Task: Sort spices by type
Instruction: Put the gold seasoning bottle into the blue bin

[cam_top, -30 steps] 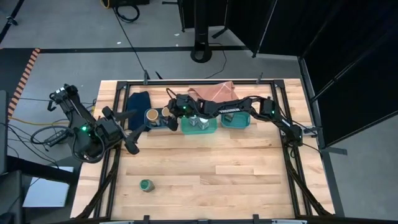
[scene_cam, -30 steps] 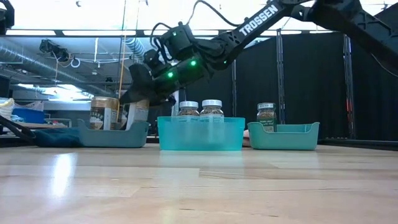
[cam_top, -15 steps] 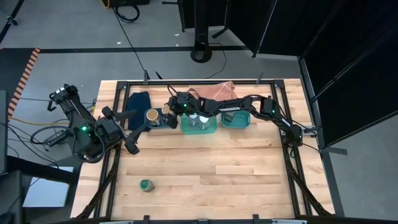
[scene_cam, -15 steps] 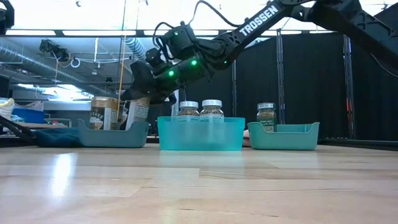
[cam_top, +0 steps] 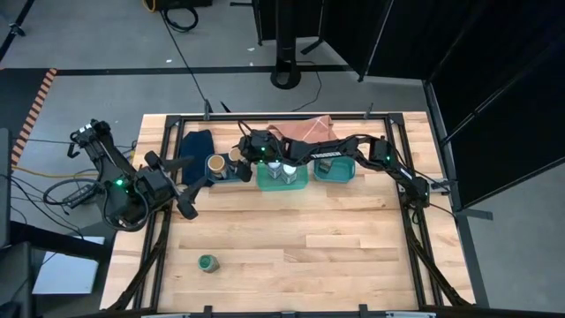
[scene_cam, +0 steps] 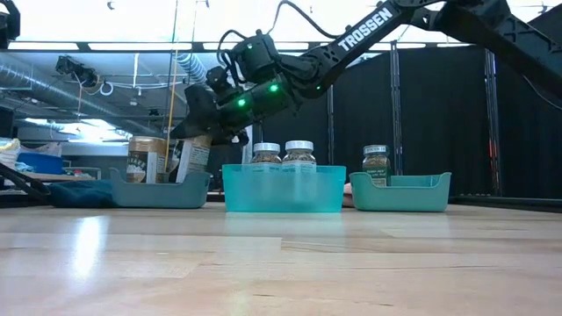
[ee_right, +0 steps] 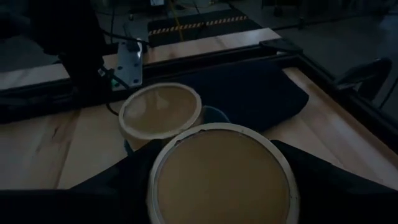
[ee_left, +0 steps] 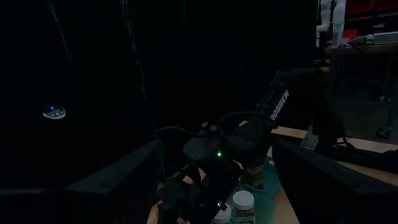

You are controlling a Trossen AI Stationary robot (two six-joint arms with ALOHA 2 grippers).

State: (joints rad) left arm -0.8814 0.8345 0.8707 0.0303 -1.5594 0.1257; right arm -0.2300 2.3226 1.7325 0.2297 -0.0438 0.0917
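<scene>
Slightly lifted vs a sec ago: the right gripper [scene_cam: 195, 132] w/ its tan-lidded round jar [scene_cam: 195, 159], which now hangs a bit higher over the grey-blue rectangular tray [scene_cam: 160, 190] at centre-left of the low view, tilted. Nothing else has shifted.

Right gripper is clenched on that jar; in the right wrist view the tan lid [ee_right: 222, 173] fills the lower centre btwn the two dark fingers, w/ the second tan-lidded jar [ee_right: 160, 112] just beyond it, standing in the tray. High view: both tan lids sit side by side at upper centre-left, second jar [cam_top: 215, 163] to the left, held one [cam_top: 237, 160] right next to it under the gripper [cam_top: 240, 162].

Two white-lidded jars [scene_cam: 283, 154] stand upright in the clear teal rectangular tray [scene_cam: 283, 189] at frame centre. One green-lidded jar [scene_cam: 376, 164] stands in the smaller teal tray [scene_cam: 401, 192] at centre-right. Other green-lidded jar [cam_top: 207, 262] sits alone on the light wooden table [cam_top: 300, 247], lower left of the high view, well apart from all trays.

Left gripper [cam_top: 185, 188] waits at the table's left edge, mid-left of the high view, fingers apart, holding nothing. Dark blue cloth [cam_top: 196, 142] lies upper left of the trays; tan cloth [cam_top: 305, 130] behind them.
</scene>
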